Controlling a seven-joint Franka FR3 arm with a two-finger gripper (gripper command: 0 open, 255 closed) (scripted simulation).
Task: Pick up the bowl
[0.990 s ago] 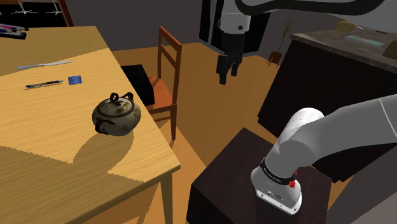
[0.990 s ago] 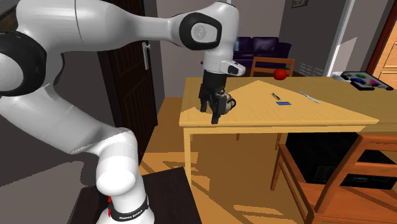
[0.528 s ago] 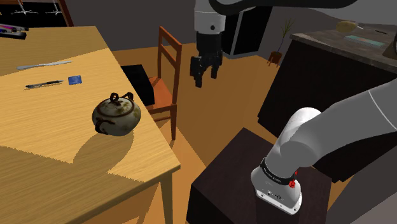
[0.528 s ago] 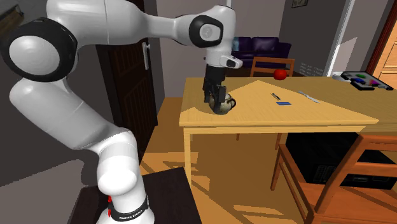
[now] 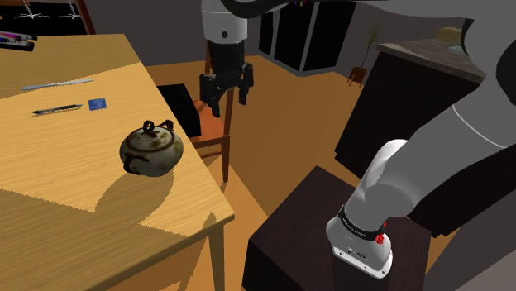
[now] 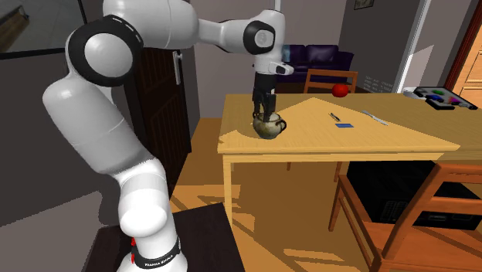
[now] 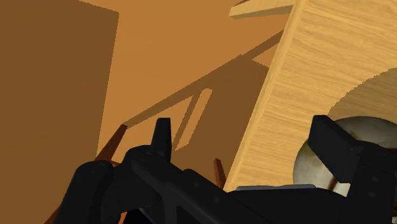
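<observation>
Saw a light wooden table (image 5: 83, 194) across the shoulder view's left, one corner pointing toward the dark box stand (image 5: 302, 236) at lower right. Followed the white arm (image 5: 389, 178) up from that stand and over to the left, ending in the black gripper (image 5: 229, 102). Noted a brown wooden chair (image 5: 207, 126) pushed in at the table's far edge, directly behind the gripper in that view.

Found the bowl (image 5: 150, 149) upright on the table near the corner closest to the stand: round, mottled grey-brown, with a lid and dark looped handles. Located it in the second exterior view (image 6: 269, 127) near the table edge closest to the arm.

Caught the gripper hanging in the air, fingers pointing down and spread apart, clasping nothing. Placed it up and to the right of the bowl in the shoulder view, clear of it; from the second exterior view the gripper (image 6: 264, 105) sat just above the bowl. Through the wrist view, glimpsed the pale bowl (image 7: 310, 167) beside one finger (image 7: 336, 149), the other finger out over the floor past the table edge.

Spotted a pen (image 5: 58, 108) and a small blue card (image 5: 97, 103) farther along the table, well apart from the bowl.
</observation>
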